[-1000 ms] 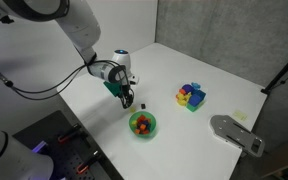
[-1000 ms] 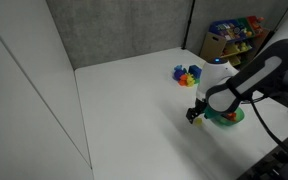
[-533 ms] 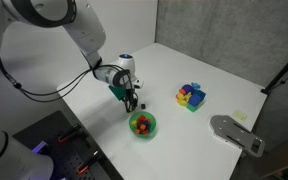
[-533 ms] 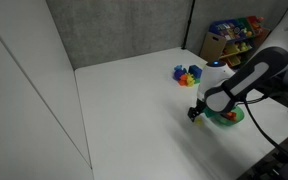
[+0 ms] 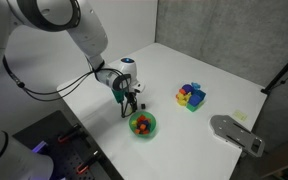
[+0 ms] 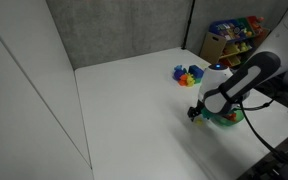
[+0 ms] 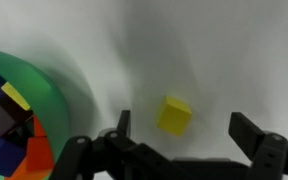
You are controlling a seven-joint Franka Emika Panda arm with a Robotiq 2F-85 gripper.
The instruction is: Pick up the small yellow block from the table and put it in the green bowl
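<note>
Wrist view: one gripper [image 7: 180, 122] enters from the bottom edge, black and angular, with its jaws spread wide and nothing clasped.
Fingers [image 7: 124, 120]: two, dark, with blocky tips. One stands on each side of the block [image 7: 174, 114], and neither touches it.
Block: one, small and yellow, a smooth cube with crisp edges. It lies on the table [image 7: 224, 50] between the fingers, just beside the bowl [image 7: 64, 100] and outside it.
Bowl: one, green and round, with a smooth curved wall. The left edge of the wrist view cuts it off.
Pieces [image 7: 14, 97]: several flat-faced blocks inside the bowl, in yellow, blue and orange-red. Their number cannot be told because part of the bowl is out of frame.
Table: one, white, matt and plain, with soft shadows under the gripper.
Exterior views: both show the gripper [image 5: 130, 106] [image 6: 195, 113] low over the table, just beside the bowl [image 5: 154, 125] [image 6: 230, 119]. The block can be made out under the fingers in the second one.
Arm [image 5: 84, 40] [image 6: 239, 85]: one, with white rounded shells, bent down toward the table.
Pile [image 5: 191, 96] [image 6: 188, 74]: one cluster of small bright blocks, farther along the table and well apart from the bowl. The colours include yellow, blue, red and green, but the count is unclear.
Slab [image 5: 234, 133]: one, grey and flat with rounded ends, near the table's edge in an exterior view.
Shelf [image 6: 234, 38]: one, beyond the table in an exterior view, holding colourful things too small to name.
</note>
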